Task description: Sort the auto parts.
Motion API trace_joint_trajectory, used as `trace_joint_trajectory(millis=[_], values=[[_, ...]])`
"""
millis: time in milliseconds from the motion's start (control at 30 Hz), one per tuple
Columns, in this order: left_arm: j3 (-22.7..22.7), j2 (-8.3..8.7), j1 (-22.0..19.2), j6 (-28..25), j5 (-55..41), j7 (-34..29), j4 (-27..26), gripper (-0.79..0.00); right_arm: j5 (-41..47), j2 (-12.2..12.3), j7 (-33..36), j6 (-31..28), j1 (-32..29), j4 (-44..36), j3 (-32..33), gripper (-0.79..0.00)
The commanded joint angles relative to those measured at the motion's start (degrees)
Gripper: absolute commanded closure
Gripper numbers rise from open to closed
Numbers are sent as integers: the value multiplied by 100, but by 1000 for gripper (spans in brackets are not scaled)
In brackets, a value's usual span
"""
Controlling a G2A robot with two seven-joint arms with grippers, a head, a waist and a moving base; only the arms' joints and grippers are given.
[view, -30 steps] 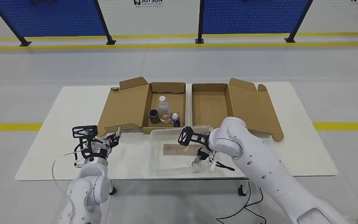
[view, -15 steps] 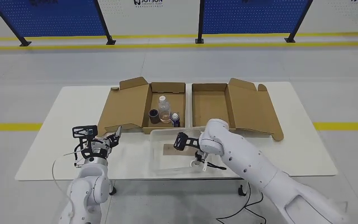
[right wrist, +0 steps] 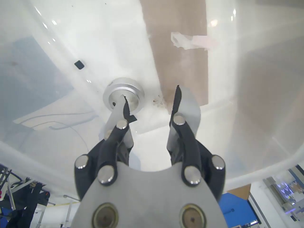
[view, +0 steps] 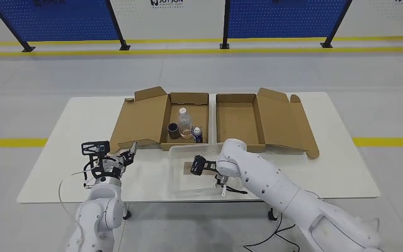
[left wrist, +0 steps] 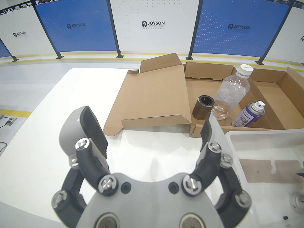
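Observation:
A silver round metal part [right wrist: 123,96] lies on the floor of the clear plastic bin [view: 174,171], next to a brown cardboard strip [right wrist: 180,36]. My right gripper [right wrist: 150,100] hangs open inside the bin near its front wall, one finger right beside the silver part and nothing held. From above, the right gripper [view: 223,184] is at the bin's front edge. My left gripper [left wrist: 152,129] stands open and empty above the table, left of the bin; in the top view the left gripper [view: 131,151] is at the front left.
The left cardboard box [view: 189,99] holds a dark cylinder [left wrist: 203,107], a water bottle [left wrist: 231,96] and a spray can [left wrist: 249,115]. The right cardboard box [view: 236,120] lies open behind the bin. A small black bit [right wrist: 79,64] and a whitish scrap [right wrist: 192,41] lie in the bin.
My right arm has swung to the left over the bin, and its gripper has shifted left along the front edge. The left arm has kept still.

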Motion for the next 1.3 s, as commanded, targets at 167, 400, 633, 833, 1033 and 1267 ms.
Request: trace_joint_trajectory(millis=[167, 400, 633, 833, 1033, 1267], values=[[0, 0, 0, 0, 0, 0, 0, -785, -15, -148, -126, -30, 25, 325, -142, -299], [0, 0, 0, 0, 0, 0, 0, -785, 29, -240, -198, -38, 48, 526, -160, -219], [0, 0, 0, 0, 0, 0, 0, -785, 90, -305, -272, -95, 70, 640, -138, 0], [0, 0, 0, 0, 0, 0, 0, -785, 259, -290, -432, 11, 97, 537, 84, 0], [0, 0, 0, 0, 0, 0, 0, -785, 450, -63, -1165, 133, -25, 30, 778, 0], [0, 0, 0, 0, 0, 0, 0, -785, 1011, 392, -1879, 12, -840, -1021, 2050, 0]])
